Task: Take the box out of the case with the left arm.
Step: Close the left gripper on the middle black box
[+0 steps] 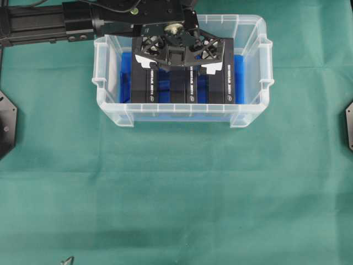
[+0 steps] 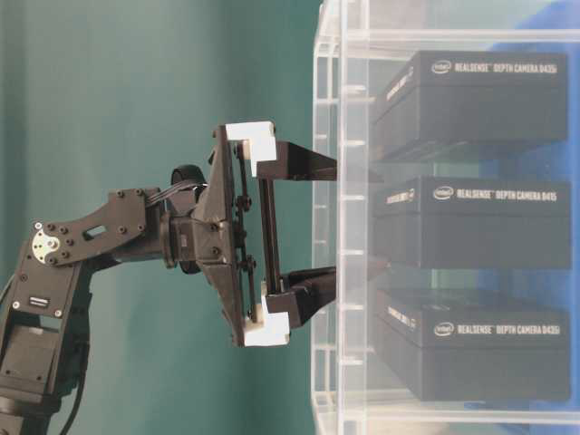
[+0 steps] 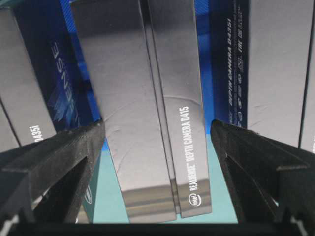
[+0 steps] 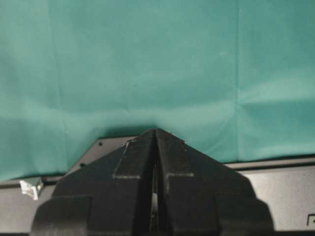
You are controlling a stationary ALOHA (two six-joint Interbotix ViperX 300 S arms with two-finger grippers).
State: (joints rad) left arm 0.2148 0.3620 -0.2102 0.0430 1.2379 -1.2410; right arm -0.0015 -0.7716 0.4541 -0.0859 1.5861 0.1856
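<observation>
The clear plastic case (image 1: 182, 114) sits at the back of the green cloth with blue lining on its floor. Three black camera boxes lie side by side in it. My left gripper (image 1: 177, 69) reaches in from the back over the middle box (image 1: 181, 88). In the left wrist view its fingers (image 3: 74, 152) stand wide on either side of this box (image 3: 147, 98), with gaps on both sides and nothing touching. From table level, the left gripper (image 2: 376, 220) has both fingers passing the case's rim. My right gripper (image 4: 156, 132) is shut and empty over bare cloth.
A black box (image 1: 144, 85) lies left of the middle one and another (image 1: 222, 83) lies right of it, both close to my fingers. The case's walls (image 2: 349, 217) surround them. Black arm bases (image 1: 6, 124) sit at the cloth's left and right edges.
</observation>
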